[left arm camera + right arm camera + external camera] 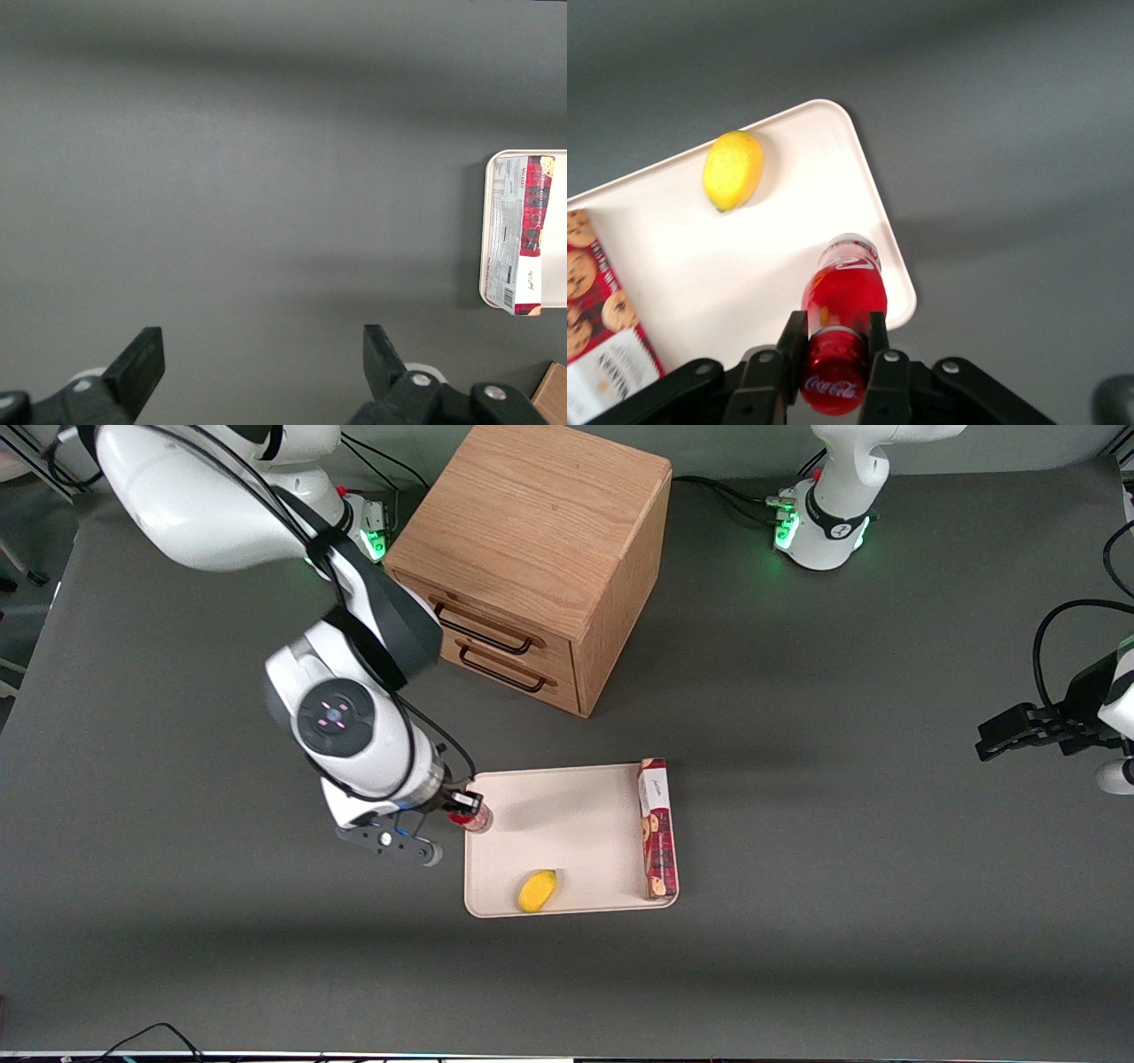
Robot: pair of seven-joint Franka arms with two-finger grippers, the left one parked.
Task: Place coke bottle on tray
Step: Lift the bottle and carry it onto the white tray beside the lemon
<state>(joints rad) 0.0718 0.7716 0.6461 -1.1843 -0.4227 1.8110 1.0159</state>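
Observation:
The coke bottle (pixel 842 305), small with a red cap, red label and clear base, hangs in my right gripper (pixel 834 341), whose fingers are shut on its neck just under the cap. In the front view the bottle (pixel 474 817) and gripper (pixel 464 808) sit over the edge of the cream-white tray (pixel 585 815) nearest the working arm's end. The bottle's base hovers above the tray's corner (pixel 897 301). The tray's rim (pixel 485 230) also shows in the left wrist view.
On the tray lie a yellow fruit (pixel 537 890) near its front rim and a long red biscuit box (pixel 657 827) along the edge toward the parked arm. A wooden drawer cabinet (pixel 540 558) stands farther from the camera than the tray.

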